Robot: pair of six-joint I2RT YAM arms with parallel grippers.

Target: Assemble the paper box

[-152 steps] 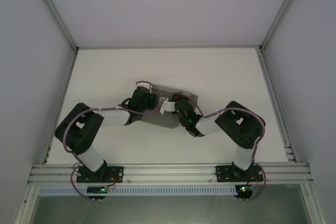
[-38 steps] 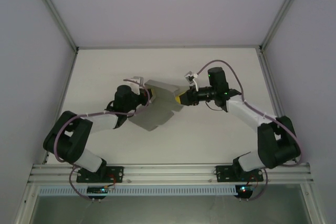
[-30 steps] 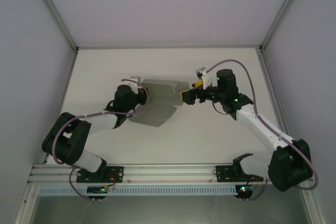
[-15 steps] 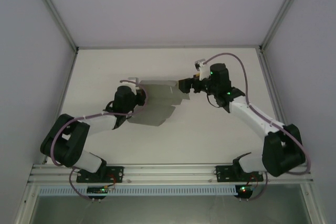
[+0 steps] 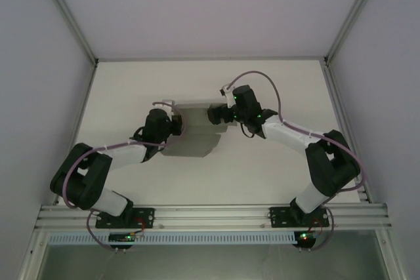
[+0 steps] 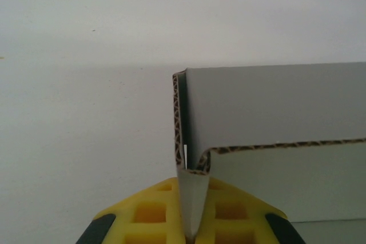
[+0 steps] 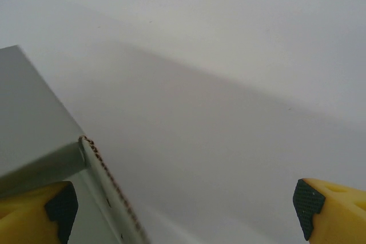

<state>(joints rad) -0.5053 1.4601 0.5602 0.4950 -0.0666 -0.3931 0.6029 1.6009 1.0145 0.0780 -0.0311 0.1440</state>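
Observation:
The paper box (image 5: 193,129) is a grey card sheet, partly folded, lying mid-table between the two arms. My left gripper (image 5: 176,122) is shut on its left edge; in the left wrist view the folded card (image 6: 197,192) is pinched between the yellow fingers (image 6: 148,215), with a wall (image 6: 274,104) standing up to the right. My right gripper (image 5: 215,115) is open at the sheet's far right corner. In the right wrist view its yellow fingertips (image 7: 329,207) stand wide apart, the left one against a grey flap (image 7: 34,124) with a raw corrugated edge (image 7: 111,192).
The white table (image 5: 275,90) is ringed by aluminium rails (image 5: 210,214) at the near edge and white walls on the other sides. Both arm bases sit at the near rail.
My right arm has turned its gripper and moved slightly in to the sheet's far right corner. The sheet has turned and folded more compactly and the left gripper has closed on it.

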